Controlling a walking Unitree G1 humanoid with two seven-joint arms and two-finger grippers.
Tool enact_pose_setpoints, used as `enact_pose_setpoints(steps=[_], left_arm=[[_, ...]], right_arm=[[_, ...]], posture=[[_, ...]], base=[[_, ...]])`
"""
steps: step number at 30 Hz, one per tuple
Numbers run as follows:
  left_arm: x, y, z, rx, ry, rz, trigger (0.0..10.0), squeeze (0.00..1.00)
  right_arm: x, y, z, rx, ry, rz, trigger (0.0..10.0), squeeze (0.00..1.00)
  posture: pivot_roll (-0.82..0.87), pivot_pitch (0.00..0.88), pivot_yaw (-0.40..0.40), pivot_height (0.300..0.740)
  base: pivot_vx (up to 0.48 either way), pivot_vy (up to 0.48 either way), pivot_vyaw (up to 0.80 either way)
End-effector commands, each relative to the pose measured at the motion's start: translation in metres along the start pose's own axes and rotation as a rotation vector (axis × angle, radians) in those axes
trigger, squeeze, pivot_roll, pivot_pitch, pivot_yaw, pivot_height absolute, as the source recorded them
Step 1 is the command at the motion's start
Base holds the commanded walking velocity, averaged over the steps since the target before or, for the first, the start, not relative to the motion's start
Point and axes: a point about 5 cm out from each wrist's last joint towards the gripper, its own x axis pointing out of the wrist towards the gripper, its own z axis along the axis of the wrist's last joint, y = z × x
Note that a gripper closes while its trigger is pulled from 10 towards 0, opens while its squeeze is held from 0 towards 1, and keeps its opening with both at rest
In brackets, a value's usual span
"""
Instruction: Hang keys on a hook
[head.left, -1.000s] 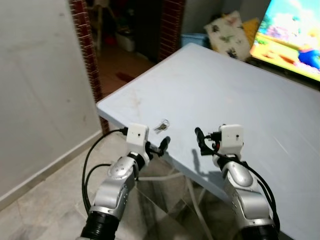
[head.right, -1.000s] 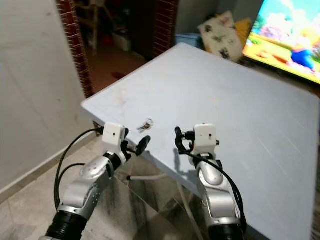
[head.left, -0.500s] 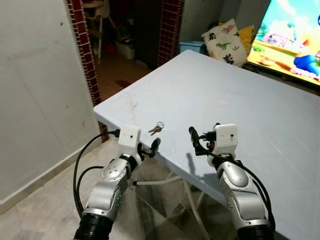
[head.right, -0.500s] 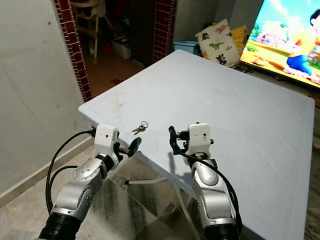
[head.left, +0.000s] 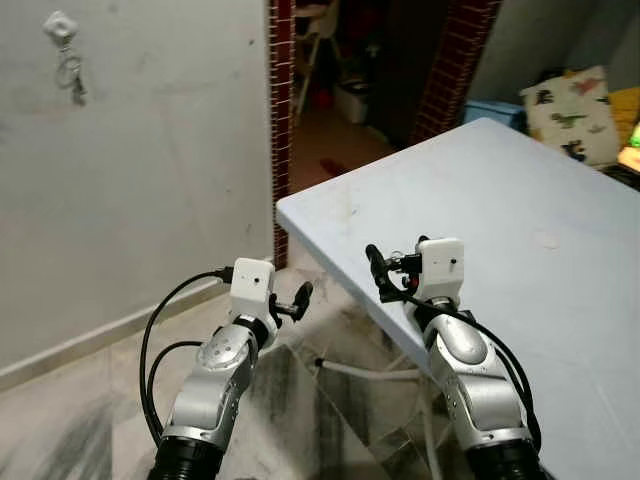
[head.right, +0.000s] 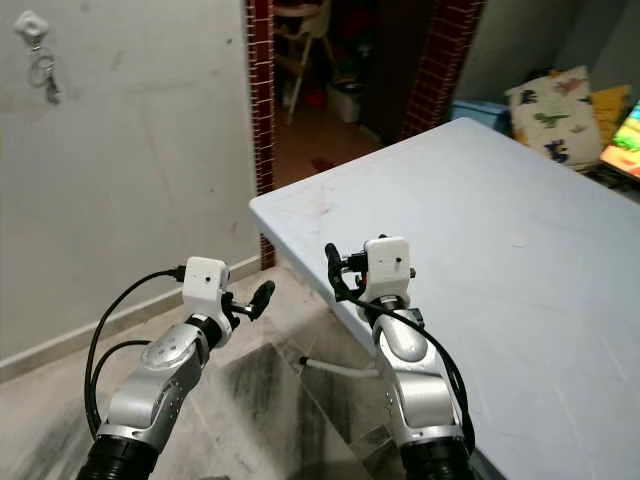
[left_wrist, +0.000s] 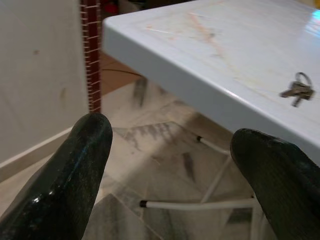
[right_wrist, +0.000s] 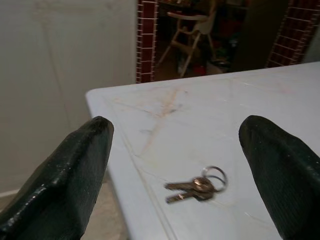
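Pale blue-grey plastic table (head.left: 500, 200) fills the right half of the left eye view, its near corner at centre frame, with the right gripper (head.left: 385, 270) raised just over that edge and the left gripper (head.left: 295, 300) held lower, off the table above the marbled floor (head.left: 90, 400). Both seem poised for a reach, judging by how they face the corner. In the upper left a small white hook (head.left: 60, 24) sits on the grey wall (head.left: 150, 150), already carrying what looks like a ring or keys, which is probably the target for hanging. The right eye view repeats this, the hook (head.right: 30, 25) again at upper left, a dinosaur-print cushion (head.right: 550, 105) at upper right. In the left wrist view the two black fingers (left_wrist: 75, 165) stand wide apart, holding nothing, and the keys (left_wrist: 297, 90) lie on the tabletop at the right of frame, near the edge. In the right wrist view the fingers (right_wrist: 65, 175) are likewise spread and bare, with the keys (right_wrist: 197, 186) lying flat on the table at lower centre, between and beyond them. No brand, label or writing can be read anywhere.
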Motion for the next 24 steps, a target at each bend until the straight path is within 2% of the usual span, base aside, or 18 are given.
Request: enact_pose_setpoints(steps=[1, 6, 14, 16, 24], left_arm=[[0.004, -0.003, 0.008, 0.007, -0.014, -0.018, 10.0, 0.00], [0.008, 0.001, 0.015, 0.008, -0.025, -0.005, 10.0, 0.00], [0.010, 0.004, 0.007, 0.020, 0.041, -0.001, 10.0, 0.00], [0.009, 0.000, 0.001, 0.012, 0.074, -0.035, 10.0, 0.00], [0.004, -0.006, -0.001, 0.007, 0.097, -0.077, 10.0, 0.00]], right_arm=[[0.003, -0.007, 0.004, -0.006, -0.006, -0.030, 10.0, 0.00], [0.008, -0.007, 0.009, -0.019, -0.008, -0.053, 10.0, 0.00], [0.013, -0.008, 0.007, -0.030, 0.023, -0.087, 10.0, 0.00], [0.020, -0.005, 0.006, -0.037, 0.048, -0.083, 10.0, 0.00], [0.028, -0.003, -0.005, -0.075, 0.134, -0.119, 10.0, 0.00]], posture=[[0.14, 0.000, -0.064, 0.740], [0.14, 0.000, -0.064, 0.740], [0.14, 0.000, -0.061, 0.740], [0.15, 0.000, -0.063, 0.740], [0.16, 0.000, -0.066, 0.740]], base=[[0.000, 0.000, 0.00], [0.000, 0.000, 0.00], [0.000, 0.000, 0.00], [0.000, 0.000, 0.00], [0.000, 0.000, 0.00]])
